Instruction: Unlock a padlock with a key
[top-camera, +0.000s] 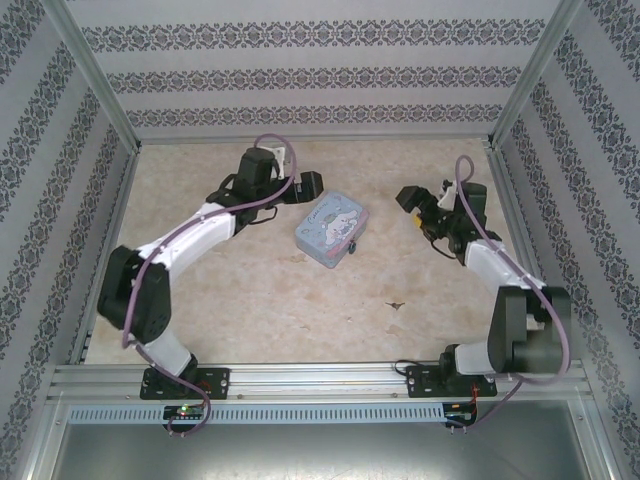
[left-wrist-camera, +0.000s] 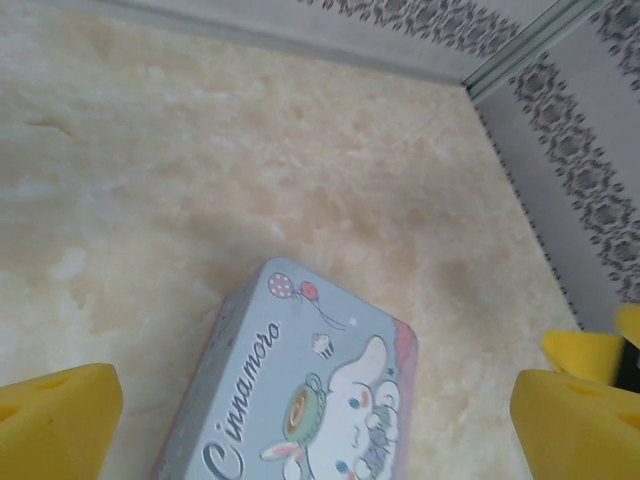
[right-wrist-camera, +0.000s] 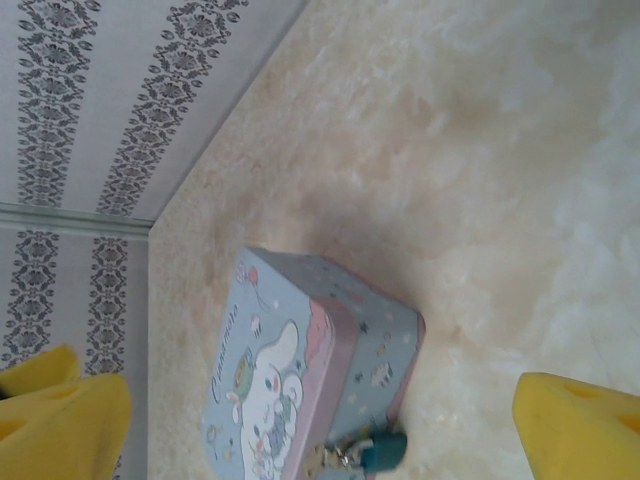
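The padlock (right-wrist-camera: 385, 450) is tiny and teal with a silvery shackle. It hangs on the clasp of a pastel-blue cartoon tin box (right-wrist-camera: 300, 360) and shows as a dark speck (top-camera: 351, 246) on the near-right side of the tin box (top-camera: 332, 228). A small dark thing that looks like the key (top-camera: 396, 303) lies on the table, nearer than the box and to its right. My left gripper (top-camera: 306, 184) hovers open just behind and left of the box (left-wrist-camera: 300, 390). My right gripper (top-camera: 412, 200) stands open to the box's right, nothing between its yellow pads (right-wrist-camera: 580, 425).
The marbled beige table (top-camera: 250, 290) is walled by patterned panels at the back and on both sides, with metal posts at the corners. A faint small mark (top-camera: 296, 258) lies left of the box. Bare table stretches in front of the box.
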